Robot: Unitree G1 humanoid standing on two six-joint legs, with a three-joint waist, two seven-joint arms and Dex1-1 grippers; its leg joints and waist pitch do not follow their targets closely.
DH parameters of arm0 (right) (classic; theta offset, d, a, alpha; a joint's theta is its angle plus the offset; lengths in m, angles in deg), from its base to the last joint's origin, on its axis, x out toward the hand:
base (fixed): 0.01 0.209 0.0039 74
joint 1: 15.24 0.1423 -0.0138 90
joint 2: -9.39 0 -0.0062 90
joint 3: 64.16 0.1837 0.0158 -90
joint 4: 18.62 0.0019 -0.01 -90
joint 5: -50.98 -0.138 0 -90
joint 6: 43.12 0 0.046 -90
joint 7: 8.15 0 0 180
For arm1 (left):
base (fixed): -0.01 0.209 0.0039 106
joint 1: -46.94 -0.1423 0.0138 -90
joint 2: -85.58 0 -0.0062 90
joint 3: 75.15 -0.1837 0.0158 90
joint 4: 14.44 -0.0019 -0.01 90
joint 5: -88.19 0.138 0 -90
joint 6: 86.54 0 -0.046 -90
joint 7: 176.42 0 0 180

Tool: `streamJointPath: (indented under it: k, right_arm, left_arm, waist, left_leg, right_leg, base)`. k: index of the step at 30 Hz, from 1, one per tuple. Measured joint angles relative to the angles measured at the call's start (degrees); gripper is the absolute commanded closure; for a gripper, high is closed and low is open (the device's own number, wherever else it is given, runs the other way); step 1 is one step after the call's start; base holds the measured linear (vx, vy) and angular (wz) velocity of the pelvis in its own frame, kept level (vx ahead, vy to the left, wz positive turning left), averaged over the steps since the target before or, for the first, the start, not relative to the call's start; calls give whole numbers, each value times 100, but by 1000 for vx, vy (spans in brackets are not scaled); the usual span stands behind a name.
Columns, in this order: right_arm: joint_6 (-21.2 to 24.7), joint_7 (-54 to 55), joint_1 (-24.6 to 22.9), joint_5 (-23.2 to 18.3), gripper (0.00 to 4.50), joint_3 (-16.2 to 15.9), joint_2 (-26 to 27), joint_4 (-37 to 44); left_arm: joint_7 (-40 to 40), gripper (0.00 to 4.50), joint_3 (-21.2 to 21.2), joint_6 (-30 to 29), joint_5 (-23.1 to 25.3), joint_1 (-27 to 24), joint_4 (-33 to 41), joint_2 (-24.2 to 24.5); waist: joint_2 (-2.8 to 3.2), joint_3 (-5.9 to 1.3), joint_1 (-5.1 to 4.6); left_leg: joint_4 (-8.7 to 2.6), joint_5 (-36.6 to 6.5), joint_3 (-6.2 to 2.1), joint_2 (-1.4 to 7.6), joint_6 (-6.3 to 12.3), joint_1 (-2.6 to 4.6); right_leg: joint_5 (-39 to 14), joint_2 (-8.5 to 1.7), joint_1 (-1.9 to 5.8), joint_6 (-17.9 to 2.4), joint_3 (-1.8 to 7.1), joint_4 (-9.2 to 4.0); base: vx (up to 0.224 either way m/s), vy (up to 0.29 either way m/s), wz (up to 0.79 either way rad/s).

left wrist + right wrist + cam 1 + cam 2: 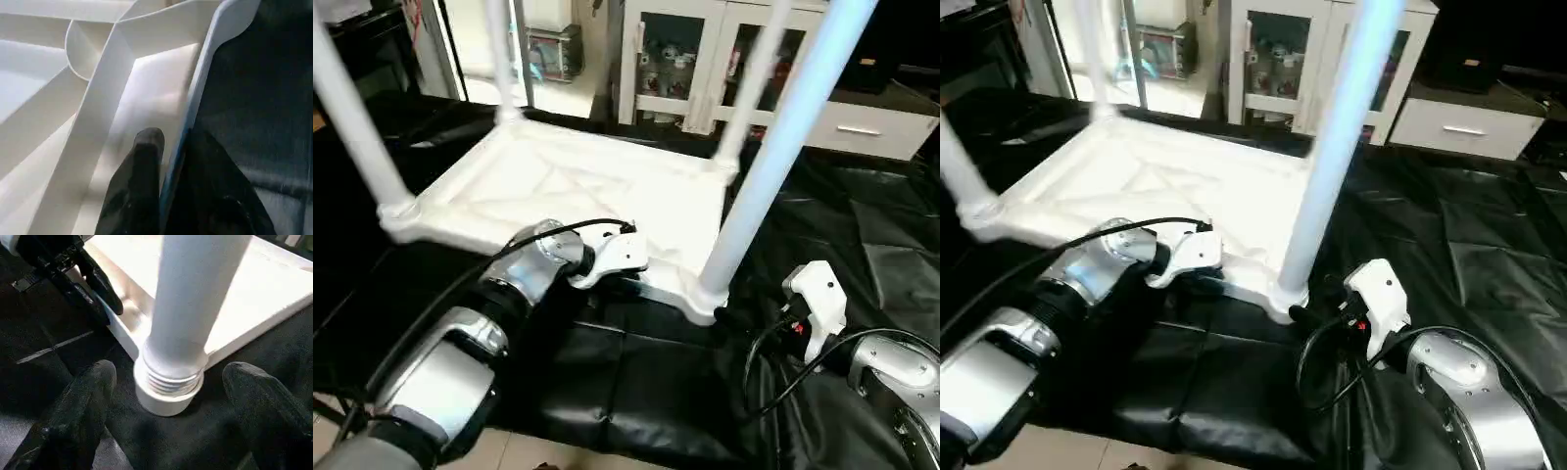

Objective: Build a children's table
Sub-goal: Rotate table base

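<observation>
The table top [578, 186] is lying upside down on a black sheet [862, 245], ribbed underside facing up, with four legs standing up out of its corner sockets. So most of the build is looking done from where I am standing.

Starting at the left, the left hand [171, 161] is reaching in at the top's near rim [195, 98]. In its wrist view one black finger [142, 171] is sitting inside the rim and the other outside, so the hand is pinching that thin wall, seemingly to steady the top. Beyond this hand and to its left, a leg [357, 127] is standing in the left socket, and two more are rising at the far corners, one at far left [499, 59] and one at far right [749, 83].

Moving right, the near right leg [773, 147] is standing just beside the left hand, between the two hands. Its threads [171, 382] are still showing above the socket [164, 399], so I judge this leg is not yet screwed fully home.

The right hand [166, 396] is hovering spread wide, one finger [83, 401] on each side of that socket, touching nothing. What seems left is tightening this last leg, then turning the table onto its feet. A white cabinet [675, 59] is standing far beyond both hands.
</observation>
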Motion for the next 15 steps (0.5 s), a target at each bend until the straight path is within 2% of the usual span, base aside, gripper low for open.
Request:
streamJointPath:
  k: [4,7,11,15]
  right_arm:
    - [-6,9,-3,1,69,9,5,-34]
    - [-6,21,-12,2,69,11,32,-57]
    - [-6,29,-11,1,69,7,61,-86]
    - [11,57,6,5,69,-3,104,-99]
  left_arm:
    - [1,390,90,-557,-28,-342,673,122]
    - [-2,400,211,-1126,-42,-788,1549,340]
    - [18,412,293,-1494,-65,-1136,2216,502]
    - [17,424,373,-1988,-90,-1746,3356,754]
  waist:
    - [16,-10,-117]
    - [14,-10,-228]
    - [11,-9,-292]
    - [-3,-12,-367]
  left_leg:
    - [-10,0,1,0,-1,4]
    - [-16,-3,-6,0,-5,8]
    - [-17,-7,-20,0,-10,6]
    - [-19,-19,-25,0,-28,-16]
  right_leg:
    - [-8,0,7,13,-2,-1]
    - [-11,0,9,17,-9,-1]
    - [-12,0,-8,19,-20,-11]
    - [-12,0,-45,18,-21,-13]
  base:
    - [0,0,0]
    - [0,0,0]
    - [0,0,0]
    - [0,0,0]
